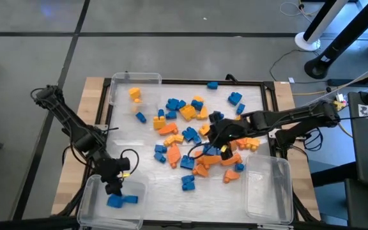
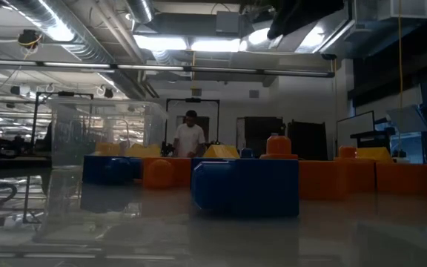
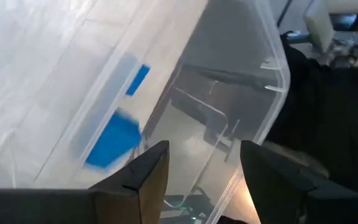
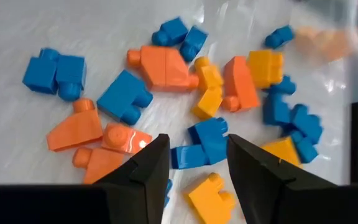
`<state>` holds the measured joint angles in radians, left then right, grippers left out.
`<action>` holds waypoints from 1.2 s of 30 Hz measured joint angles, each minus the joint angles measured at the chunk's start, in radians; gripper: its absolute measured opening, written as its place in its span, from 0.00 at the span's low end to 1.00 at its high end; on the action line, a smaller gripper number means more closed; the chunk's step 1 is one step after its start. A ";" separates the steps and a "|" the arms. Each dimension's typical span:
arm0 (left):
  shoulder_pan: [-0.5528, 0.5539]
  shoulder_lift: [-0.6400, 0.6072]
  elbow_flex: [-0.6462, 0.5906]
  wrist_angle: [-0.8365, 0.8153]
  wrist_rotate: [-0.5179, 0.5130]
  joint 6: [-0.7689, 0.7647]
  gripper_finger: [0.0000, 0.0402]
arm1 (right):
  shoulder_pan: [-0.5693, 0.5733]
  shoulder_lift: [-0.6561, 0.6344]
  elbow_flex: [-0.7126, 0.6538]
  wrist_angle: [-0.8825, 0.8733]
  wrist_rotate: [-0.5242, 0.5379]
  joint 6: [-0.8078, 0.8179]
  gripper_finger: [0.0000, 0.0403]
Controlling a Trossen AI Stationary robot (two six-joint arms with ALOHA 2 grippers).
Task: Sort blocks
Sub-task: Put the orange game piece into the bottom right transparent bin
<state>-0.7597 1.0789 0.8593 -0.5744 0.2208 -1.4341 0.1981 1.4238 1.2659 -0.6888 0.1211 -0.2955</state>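
Note:
Blue, orange and yellow blocks [image 1: 190, 137] lie scattered in a loose pile on the tray's middle. In the right wrist view the blocks [image 4: 166, 68] lie flat on the white sheet. My right gripper [image 1: 217, 135] hovers open over the pile's right part. In its wrist view my right gripper [image 4: 197, 155] has a blue block [image 4: 207, 140] showing between its fingers, untouched. My left gripper [image 1: 114, 185] is open above the near-left clear bin [image 1: 94, 204], which holds two blue blocks [image 1: 120, 200]. In the left wrist view my left gripper [image 3: 204, 168] is empty, and blue blocks [image 3: 114, 143] sit inside the bin.
A second clear bin [image 1: 135, 86] at the tray's far-left corner holds a yellow block [image 1: 135, 94]. A third clear bin [image 1: 268, 188] stands at the near right. A black frame [image 1: 270, 102] rims the tray. In the low view a person [image 2: 191, 137] stands far behind the table.

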 joint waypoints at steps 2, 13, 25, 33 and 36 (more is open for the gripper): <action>0.000 -0.013 0.000 0.030 -0.037 0.087 0.46 | 0.013 0.031 0.000 0.001 0.001 -0.005 0.40; 0.043 -0.153 0.000 0.091 -0.349 0.566 0.45 | 0.079 0.214 0.000 0.075 0.001 -0.011 0.40; 0.068 -0.183 0.000 0.087 -0.590 0.971 0.45 | 0.084 0.344 0.000 0.091 0.000 0.109 0.40; 0.069 -0.183 0.000 0.084 -0.625 1.018 0.45 | 0.084 0.350 0.000 0.091 -0.013 0.187 0.40; 0.069 -0.183 0.000 0.083 -0.625 1.018 0.45 | 0.084 0.362 0.000 0.091 -0.027 0.215 0.40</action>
<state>-0.6910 0.8959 0.8597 -0.4915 -0.4038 -0.4164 0.2817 1.7860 1.2655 -0.5977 0.0941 -0.0806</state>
